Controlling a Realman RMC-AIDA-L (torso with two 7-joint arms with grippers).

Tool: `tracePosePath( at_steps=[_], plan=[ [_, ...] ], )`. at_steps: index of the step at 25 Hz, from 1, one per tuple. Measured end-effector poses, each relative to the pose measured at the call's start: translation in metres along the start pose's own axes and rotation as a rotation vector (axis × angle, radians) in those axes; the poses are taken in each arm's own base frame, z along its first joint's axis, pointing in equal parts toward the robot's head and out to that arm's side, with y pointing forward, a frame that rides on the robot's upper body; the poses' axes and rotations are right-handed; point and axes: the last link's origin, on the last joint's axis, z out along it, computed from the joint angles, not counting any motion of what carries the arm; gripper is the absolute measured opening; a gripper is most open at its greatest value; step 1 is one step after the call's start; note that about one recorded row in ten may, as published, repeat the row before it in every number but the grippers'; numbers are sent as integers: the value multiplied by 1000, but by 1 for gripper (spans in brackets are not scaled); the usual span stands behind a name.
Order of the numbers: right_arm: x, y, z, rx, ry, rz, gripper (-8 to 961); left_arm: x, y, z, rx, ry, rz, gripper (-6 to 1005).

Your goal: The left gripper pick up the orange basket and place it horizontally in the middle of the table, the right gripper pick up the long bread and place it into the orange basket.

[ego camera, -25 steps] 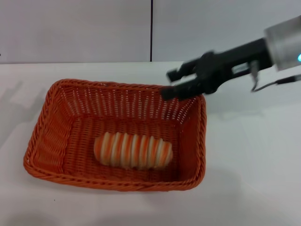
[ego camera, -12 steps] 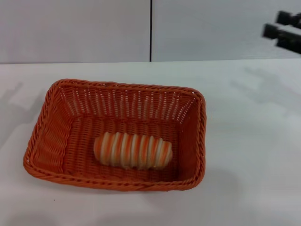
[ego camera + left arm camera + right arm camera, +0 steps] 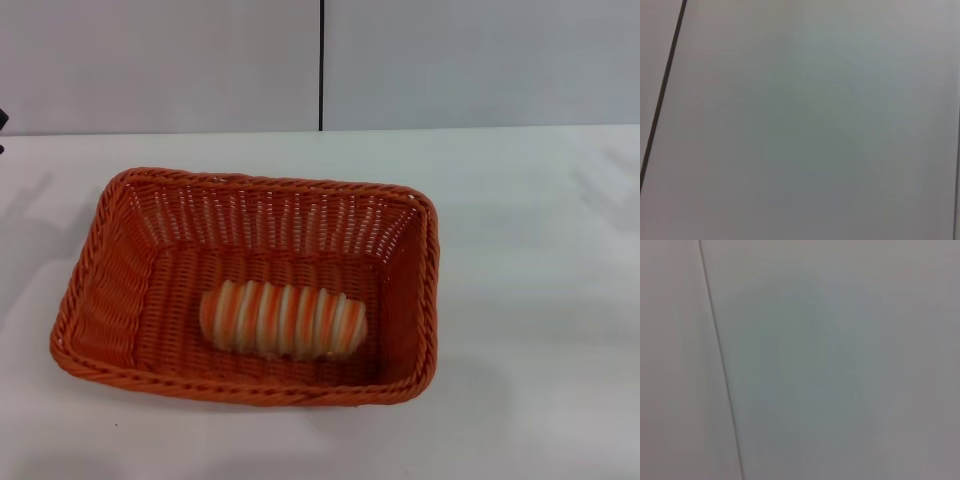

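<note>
- The white desk [image 3: 540, 330] fills the head view from the near edge up to the wall; bare strips of it lie in front of the basket and on both sides of it
- The orange basket [image 3: 240, 392] sits flat on the desk with its opening up and its long sides running across the view, a little to the robot's left of the middle
- Its near braided rim is close to the front edge of the view, and the sloping woven sides rise around the floor on all four sides
- The long bread [image 3: 283, 320] lies on the basket floor, lengthwise along the long sides, striped orange and cream, nearer the front wall than the back wall and clear of both short walls
- Nothing touches the bread or the basket rim
- Behind the basket is a stretch of bare desk, then the pale wall [image 3: 480, 60] with a dark vertical seam [image 3: 321, 65]
- A tiny dark sliver [image 3: 2, 120] shows at the left border of the head view, all that can be seen of the left gripper's fingertips
- Those left jaws stand open, and the right gripper shows only by its shadow at the right border of the head view, its jaws part open; I cannot place anything relative to them
- The left wrist view shows only a pale panel [image 3: 830, 130] with a slanting dark seam [image 3: 662, 95], and the right wrist view shows the same kind of panel [image 3: 840, 365] with a thin seam [image 3: 720, 370]
</note>
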Motion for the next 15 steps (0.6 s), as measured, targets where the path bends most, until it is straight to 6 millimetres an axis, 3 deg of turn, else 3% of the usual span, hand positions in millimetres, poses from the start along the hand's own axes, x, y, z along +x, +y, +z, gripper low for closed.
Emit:
tracePosePath(
  at_steps=[8,15],
  plan=[
    [2,3,-21,109,-206,-103,666,0,0,2,-3,2,12,726],
    [3,5,-23,128,-245,-108,665,-2,2,0,0,-1,4,726]
  ],
)
